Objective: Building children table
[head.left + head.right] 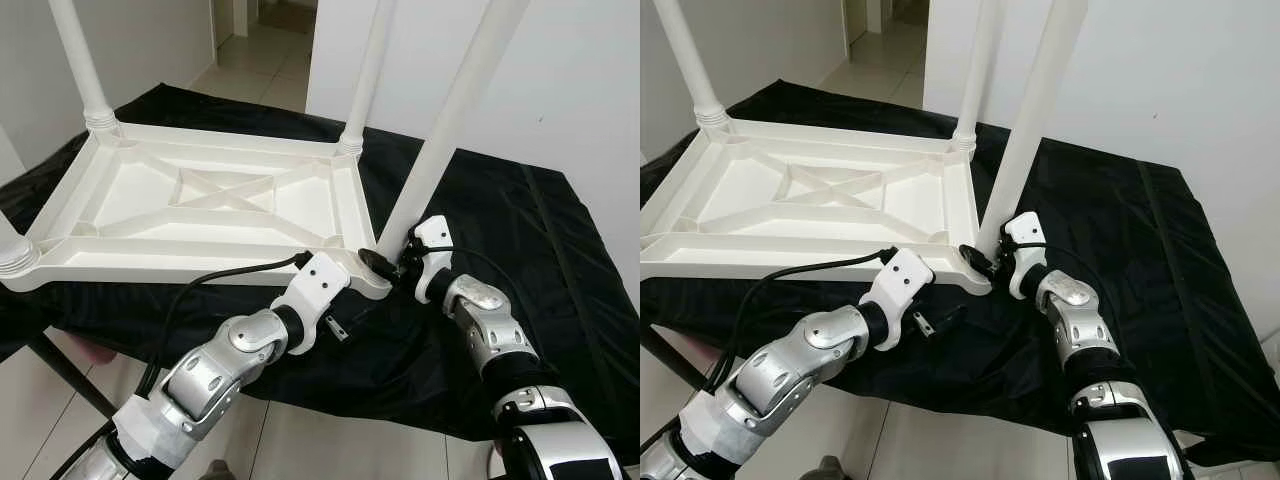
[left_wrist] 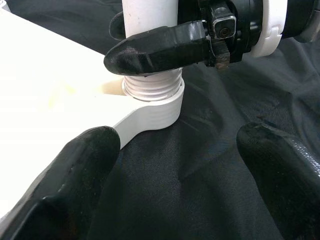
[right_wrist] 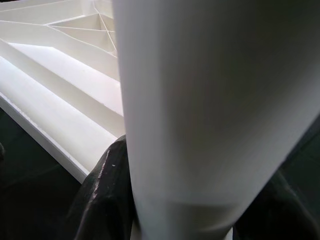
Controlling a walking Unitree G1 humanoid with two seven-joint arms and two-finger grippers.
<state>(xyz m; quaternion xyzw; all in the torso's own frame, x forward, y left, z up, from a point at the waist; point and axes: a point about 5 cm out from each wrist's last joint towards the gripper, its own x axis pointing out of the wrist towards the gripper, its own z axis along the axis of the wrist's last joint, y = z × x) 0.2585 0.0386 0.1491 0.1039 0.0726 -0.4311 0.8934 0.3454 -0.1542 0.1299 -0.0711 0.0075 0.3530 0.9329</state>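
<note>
White leg (image 1: 440, 140) clamped by right pincer (image 1: 395, 262) | left pincer (image 2: 185, 170) spread wide beside tabletop (image 1: 200, 200) corner

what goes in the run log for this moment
right hand: shut on white plastic table leg | left hand: open by upturned white tabletop

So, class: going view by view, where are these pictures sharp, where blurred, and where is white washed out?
Left eye view: evenly lit and sharp, table top ribs crisp. Left wrist view: the threaded socket is sharp, the left gripper fingers soft, the near white plastic washed out. Right wrist view: the table leg is a close, soft blur.
</note>
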